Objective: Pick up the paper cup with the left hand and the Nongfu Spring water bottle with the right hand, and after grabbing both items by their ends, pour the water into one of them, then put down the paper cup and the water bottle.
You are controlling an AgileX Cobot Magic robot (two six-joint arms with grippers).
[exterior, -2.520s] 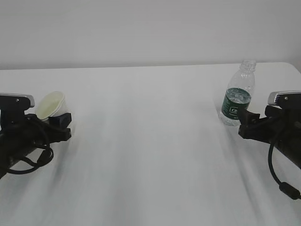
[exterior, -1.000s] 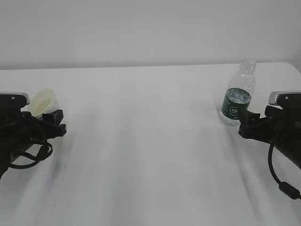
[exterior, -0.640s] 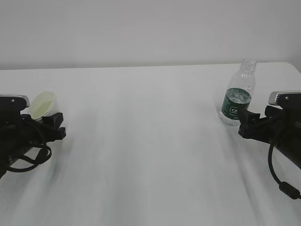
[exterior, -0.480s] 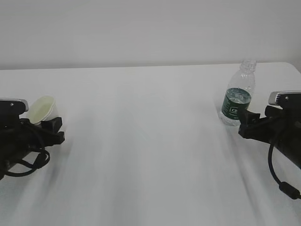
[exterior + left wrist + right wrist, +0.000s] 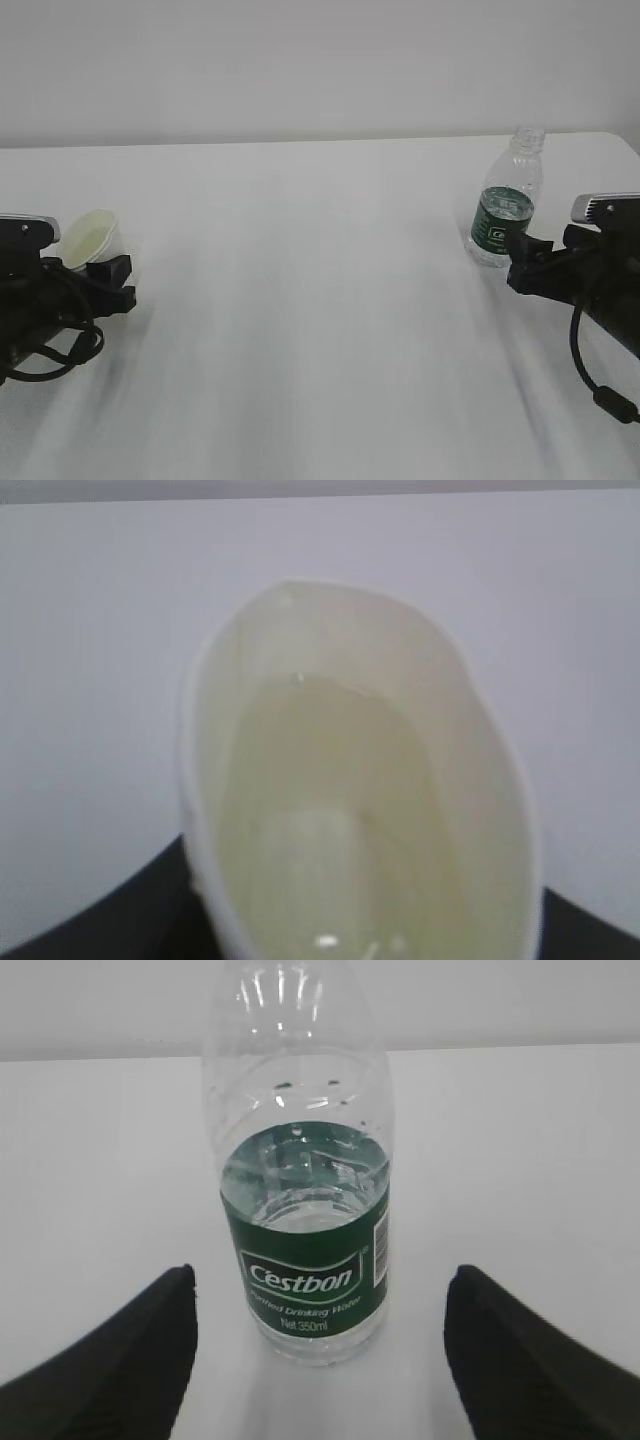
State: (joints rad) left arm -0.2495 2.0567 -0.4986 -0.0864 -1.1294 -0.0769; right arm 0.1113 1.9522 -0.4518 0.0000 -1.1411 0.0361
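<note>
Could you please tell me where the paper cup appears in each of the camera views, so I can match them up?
Exterior view: the paper cup sits at the far left, tilted, in the left gripper.
Left wrist view: it fills the middle of the picture, its mouth squeezed to an oval, cream inside showing.
Right wrist view: not in it; only the water bottle shows.
Shared landmark: the white table and its far edge against the wall.

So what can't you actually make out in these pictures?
- Paper cup's base, exterior view: behind the left gripper; whether the cup has touched down.
- Paper cup's base, left wrist view: cut off by the bottom edge.
- Water bottle's mouth, right wrist view: cut off by the top edge.
</note>
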